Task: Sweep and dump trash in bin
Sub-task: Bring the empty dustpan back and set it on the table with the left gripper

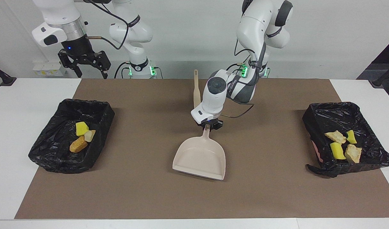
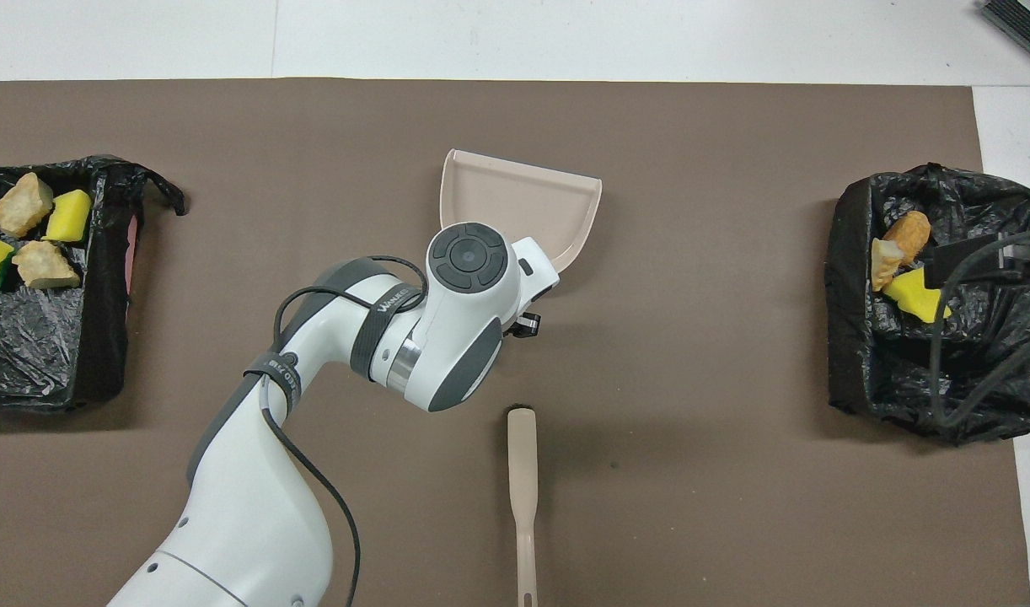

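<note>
a: yellow sponge, pale bread and brown bread: the trash (image 1: 341, 144) is seen lying in two black-lined bins (image 1: 321, 116), one at each end of the table

b: light, crumbly bits, best scooped rather than pinched

a: the empty dustpan (image 1: 201, 157) is held by its handle in the shut left gripper (image 1: 208, 126); the right gripper (image 1: 83, 63) is held open and empty, waiting

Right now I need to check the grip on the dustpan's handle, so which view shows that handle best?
The facing view: the dustpan handle runs clear from the pan up into the left gripper, which is shut on it. In the overhead view the left arm's wrist covers the handle; only the dustpan tray shows.
</note>
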Robot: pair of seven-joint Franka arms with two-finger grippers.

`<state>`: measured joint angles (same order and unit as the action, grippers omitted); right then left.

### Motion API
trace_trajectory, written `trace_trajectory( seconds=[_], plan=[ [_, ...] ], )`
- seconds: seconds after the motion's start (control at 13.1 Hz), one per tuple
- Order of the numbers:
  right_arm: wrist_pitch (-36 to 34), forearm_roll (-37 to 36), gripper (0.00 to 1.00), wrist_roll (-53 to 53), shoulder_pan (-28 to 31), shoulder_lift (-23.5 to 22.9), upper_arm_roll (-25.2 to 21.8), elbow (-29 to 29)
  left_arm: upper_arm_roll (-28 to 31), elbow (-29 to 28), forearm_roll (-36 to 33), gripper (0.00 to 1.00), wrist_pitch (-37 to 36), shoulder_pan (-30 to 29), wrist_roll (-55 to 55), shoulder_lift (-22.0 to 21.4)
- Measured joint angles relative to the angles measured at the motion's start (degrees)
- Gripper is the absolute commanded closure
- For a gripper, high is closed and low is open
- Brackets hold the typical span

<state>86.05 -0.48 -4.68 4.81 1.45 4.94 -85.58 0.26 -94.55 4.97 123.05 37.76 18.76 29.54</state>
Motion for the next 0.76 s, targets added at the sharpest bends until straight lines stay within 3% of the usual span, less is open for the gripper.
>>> trace_trajectory(
  seconds=[0.23,0.76],
  plan=[
    [0.0,0.2,0.00,0.0,0.0,0.0,0.0,0.0,1.5,1.8,0.4,0.00,-1.4,-2.2,1.3,-0.8],
    [0.1,0.2,0.00,0.0,0.0,0.0,0.0,0.0,2.1,2.7,0.5,0.00,-10.0,-10.8,3.5,-11.1]
  ],
)
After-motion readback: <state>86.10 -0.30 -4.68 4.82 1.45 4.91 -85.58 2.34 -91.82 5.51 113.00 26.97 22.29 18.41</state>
